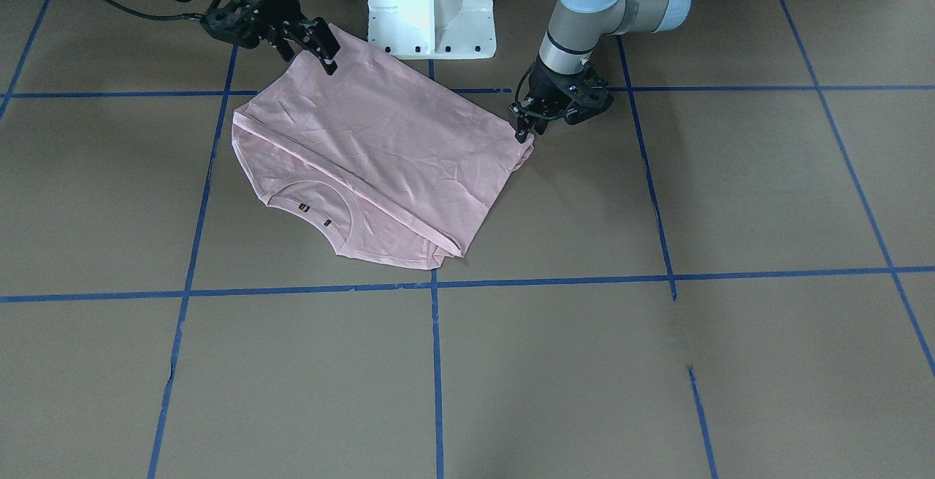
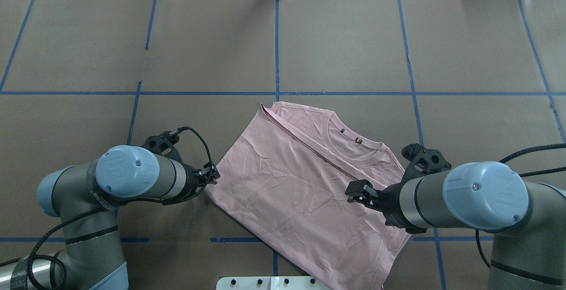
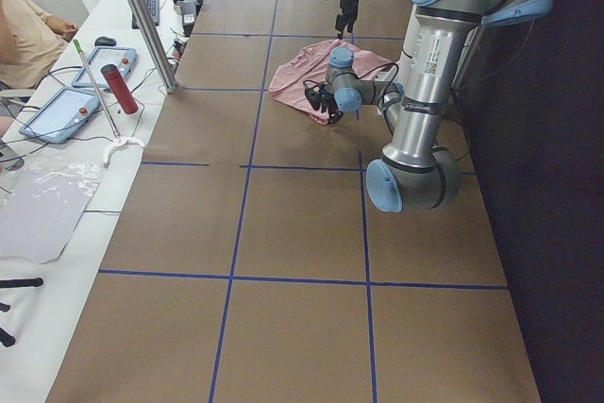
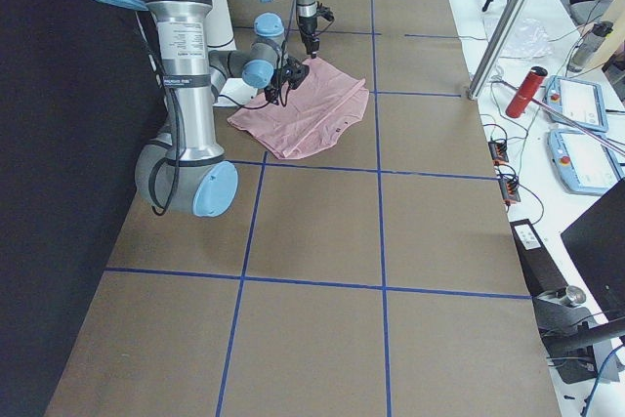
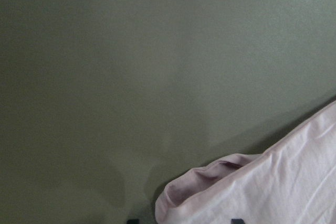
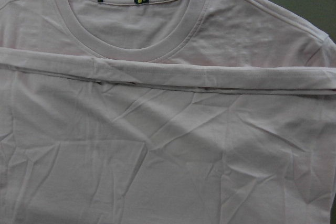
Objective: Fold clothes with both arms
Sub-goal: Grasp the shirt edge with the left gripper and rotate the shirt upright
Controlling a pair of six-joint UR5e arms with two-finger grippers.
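The pink shirt is lying folded on the worktop in front of me, slanting between my two arms. My right wrist camera is showing what the wide views are blurring: the hem is lying as a straight flat band just below the collar. My left wrist camera is showing only the shirt's bunched corner, with the tips of my left fingers closing on either side of it. From across the worktop, my right fingers are hovering spread over the shirt's opposite side, gripping nothing. From overhead, the nearest corner is lying to the right of the white base. Beyond the collar and out to both sides, brown worktop is stretching wide between blue tape lines.
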